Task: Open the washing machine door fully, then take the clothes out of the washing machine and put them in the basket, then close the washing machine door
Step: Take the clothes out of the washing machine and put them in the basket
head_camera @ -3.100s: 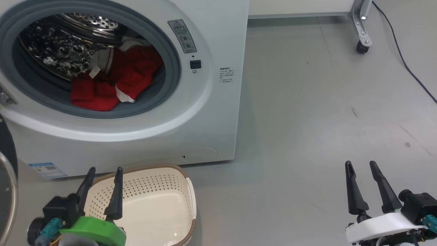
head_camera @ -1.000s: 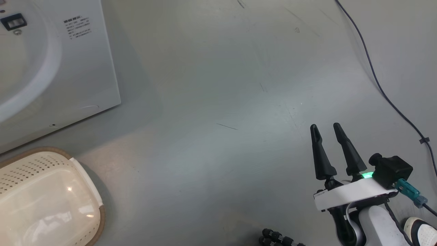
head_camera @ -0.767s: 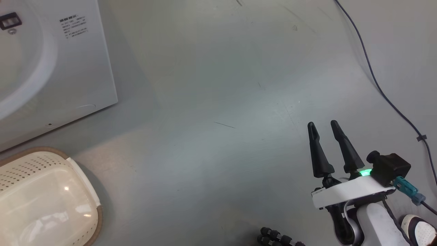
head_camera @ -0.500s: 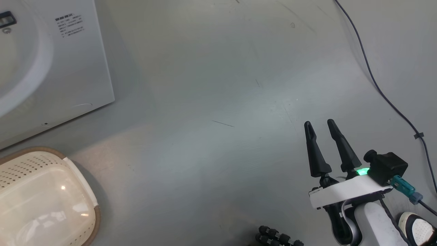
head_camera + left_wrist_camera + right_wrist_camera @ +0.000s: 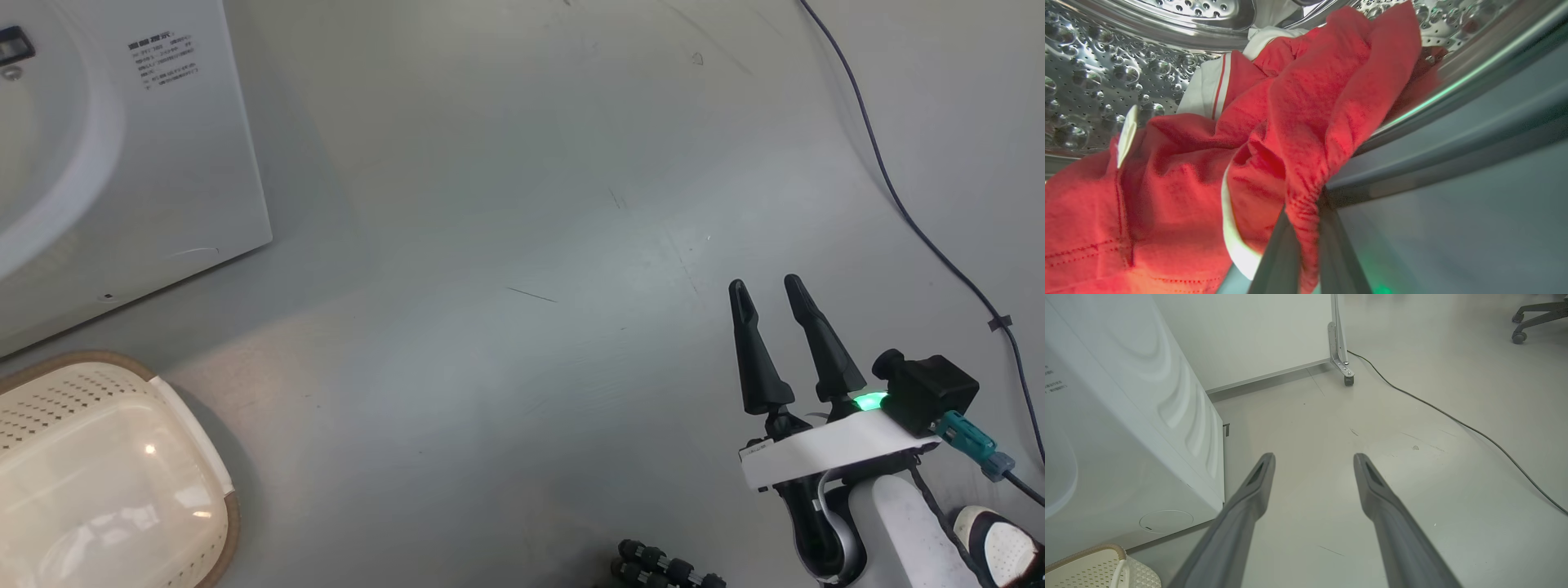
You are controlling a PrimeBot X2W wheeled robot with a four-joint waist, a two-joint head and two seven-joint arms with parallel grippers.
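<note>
The left claw (image 5: 1306, 204) is clamped on a fold of the red clothes (image 5: 1167, 183), which lie at the front lip of the steel drum (image 5: 1094, 81). The right claw (image 5: 765, 282) stands spread and empty above the floor (image 5: 490, 204). The basket (image 5: 82, 363) sits on the floor just before the washing machine (image 5: 188, 163).

Pale grey, smooth floor (image 5: 506, 204) with faint scuffs and a soft patch of reflected light; a thin dark cable (image 5: 998, 321) trails across it at right. Beyond stand a white wall panel (image 5: 1249, 335), a metal leg on a caster (image 5: 1347, 380), and a wheeled chair base (image 5: 1518, 336).
</note>
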